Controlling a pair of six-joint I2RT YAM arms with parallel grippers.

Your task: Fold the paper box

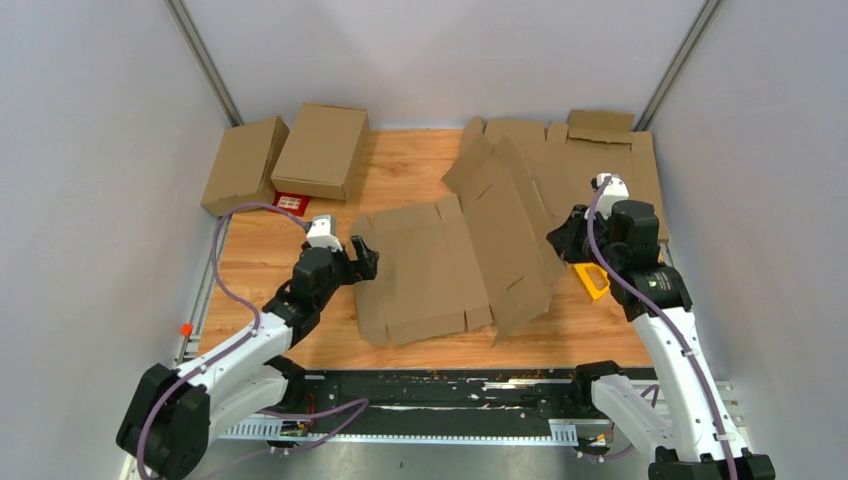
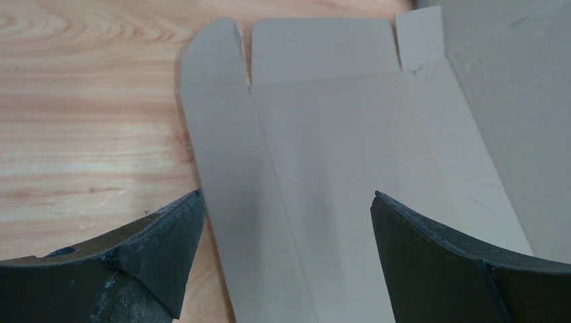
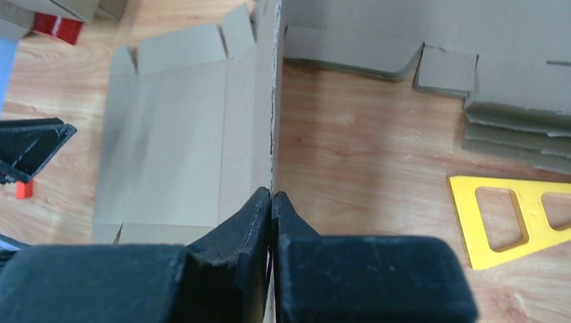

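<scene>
The paper box (image 1: pixel 420 272) is a plain brown cardboard blank lying unfolded in the middle of the wooden table. Its right-hand panel (image 1: pixel 505 225) is lifted off the table and stands on edge. My right gripper (image 1: pixel 558 240) is shut on that panel's outer edge. In the right wrist view the thin cardboard edge (image 3: pixel 273 101) runs straight up from the closed right gripper (image 3: pixel 271 194). My left gripper (image 1: pixel 365 257) is open at the blank's left edge. In the left wrist view the left gripper (image 2: pixel 288 195) straddles the flat paper box (image 2: pixel 337 168) without touching it.
Two folded brown cartons (image 1: pixel 245 163) (image 1: pixel 322 150) stand at the back left, with a small red card (image 1: pixel 291 202) in front of them. A stack of notched cardboard sheets (image 1: pixel 610 160) lies at the back right. A yellow triangular tool (image 3: pixel 512 215) lies by the right arm.
</scene>
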